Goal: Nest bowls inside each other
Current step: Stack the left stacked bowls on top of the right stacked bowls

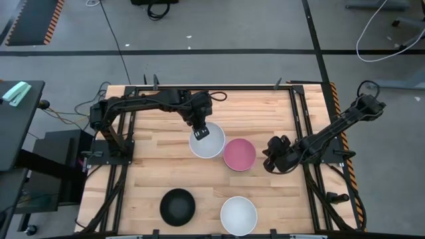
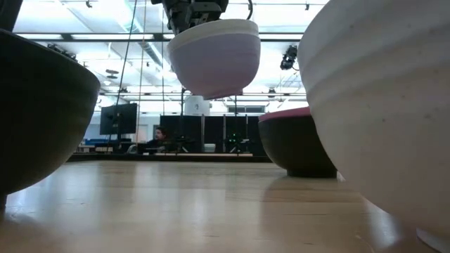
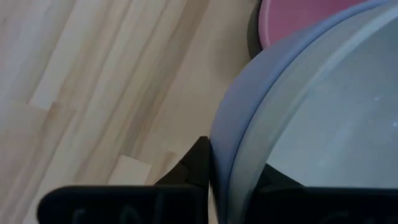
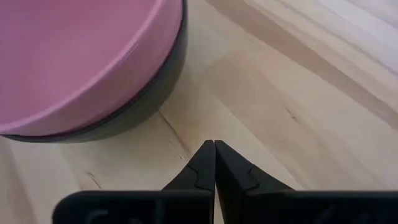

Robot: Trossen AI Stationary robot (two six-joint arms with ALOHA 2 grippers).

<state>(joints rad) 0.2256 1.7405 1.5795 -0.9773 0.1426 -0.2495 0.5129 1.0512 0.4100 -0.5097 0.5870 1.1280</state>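
Two white bowls (image 1: 238, 214), one pink bowl (image 1: 239, 154), one lavender bowl and two black bowls (image 1: 177, 205) are counted. A white bowl (image 1: 207, 141), nested in a lavender one (image 3: 233, 118), is gripped by the left tool (image 1: 200, 134). The right tool (image 1: 269, 158) is closed, empty.

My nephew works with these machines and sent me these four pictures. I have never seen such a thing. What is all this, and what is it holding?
It is a robot with two dark arms at a wooden table, each ending in a two-finger gripper. One picture looks straight down, one looks level across the tabletop, and two come from cameras on the arms' wrists.

The left gripper holds a stack of two bowls by the rim, a white bowl sitting inside a lavender-blue bowl, lifted off the table. Beside it on the table stands a pink bowl nested in a black one. Nearer the front edge sit a lone black bowl and another white bowl. The right gripper is shut and empty, low beside the pink stack.
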